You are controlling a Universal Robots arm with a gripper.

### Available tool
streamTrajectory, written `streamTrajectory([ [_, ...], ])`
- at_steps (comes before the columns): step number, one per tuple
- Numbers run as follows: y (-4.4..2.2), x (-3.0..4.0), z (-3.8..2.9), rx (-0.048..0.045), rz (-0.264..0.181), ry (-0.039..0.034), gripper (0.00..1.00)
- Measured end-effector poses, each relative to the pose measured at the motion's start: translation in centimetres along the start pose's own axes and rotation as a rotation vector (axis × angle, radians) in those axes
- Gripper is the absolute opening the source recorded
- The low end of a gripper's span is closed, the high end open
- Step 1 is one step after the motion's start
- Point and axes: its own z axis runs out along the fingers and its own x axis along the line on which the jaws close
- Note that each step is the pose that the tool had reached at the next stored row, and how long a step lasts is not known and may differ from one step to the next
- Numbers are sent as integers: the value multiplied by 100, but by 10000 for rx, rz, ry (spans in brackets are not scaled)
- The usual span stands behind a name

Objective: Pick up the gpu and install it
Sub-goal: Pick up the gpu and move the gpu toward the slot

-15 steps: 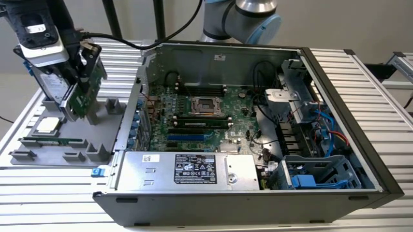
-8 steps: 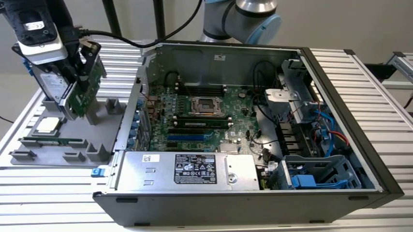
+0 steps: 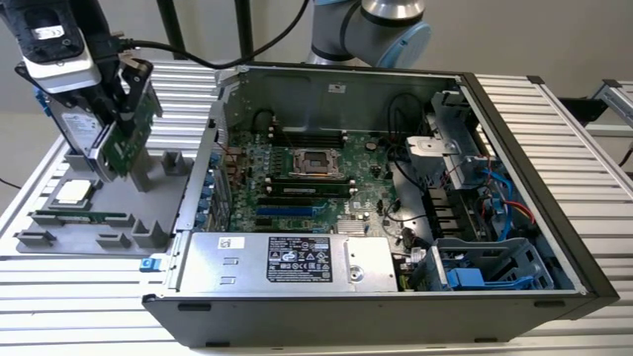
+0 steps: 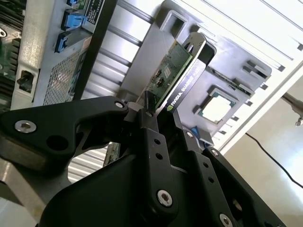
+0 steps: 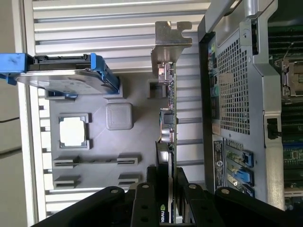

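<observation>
The gpu [image 3: 127, 137] stands on edge over the grey parts holder [image 3: 109, 230] at the exterior view's left, beside the open computer case [image 3: 514, 148]. Its green board faces the case. My gripper [image 3: 118, 96] is shut on the card's upper edge. In both wrist views the black fingers [image 4: 152, 125] clamp the card from both sides. The gpu [image 4: 176, 75] shows green board and black cooler, and in the first wrist view the gpu [image 5: 168, 118] is edge-on, its silver bracket [image 5: 170, 40] far from my gripper [image 5: 166, 191]. Whether the card's lower edge touches the holder I cannot tell.
A silver hard drive with blue frame [image 3: 71, 122] stands in the holder behind the card, with a processor chip [image 3: 74, 193] and a narrow memory stick [image 3: 79, 217] nearer the front. Inside the case lie the motherboard [image 3: 296, 185], blue slots [image 3: 287, 211] and a power supply [image 3: 287, 259].
</observation>
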Motion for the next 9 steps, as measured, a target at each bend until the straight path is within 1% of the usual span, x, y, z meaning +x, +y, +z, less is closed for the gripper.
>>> streamTrajectory([
  [9, 2, -2, -57, 0, -3, 0, 0],
])
